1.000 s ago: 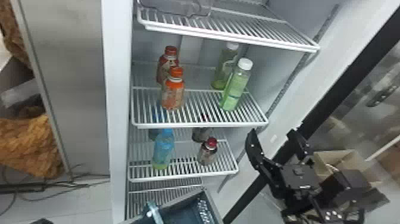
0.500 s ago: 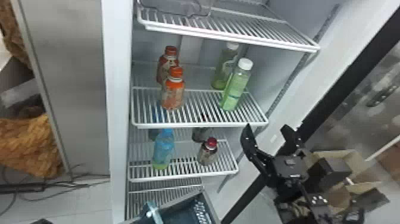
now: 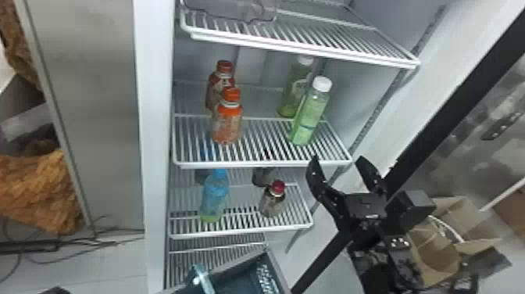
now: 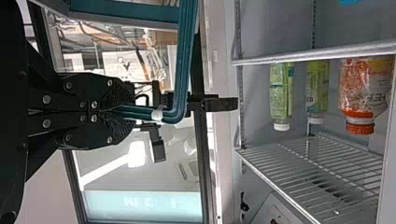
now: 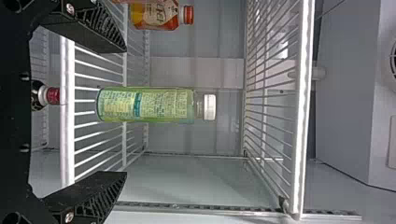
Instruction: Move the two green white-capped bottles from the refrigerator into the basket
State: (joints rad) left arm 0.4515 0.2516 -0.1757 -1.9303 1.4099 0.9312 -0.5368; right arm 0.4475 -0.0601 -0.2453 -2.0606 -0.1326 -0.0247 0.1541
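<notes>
White wire refrigerator shelf beyond the fingers of the right gripper. Upright on it, ahead of the fingers, are a green white-capped bottle and another green bottle behind; farther left of them, an orange-capped bottle and a red-capped bottle. On the lower shelf, left of the fingers, stand a blue bottle and a dark, red-capped bottle.

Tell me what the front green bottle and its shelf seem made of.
The front green bottle looks like smooth clear plastic, possibly glass: its neck is see-through. The shelf looks like white-coated metal wire, with thin, evenly spaced bars.
</notes>
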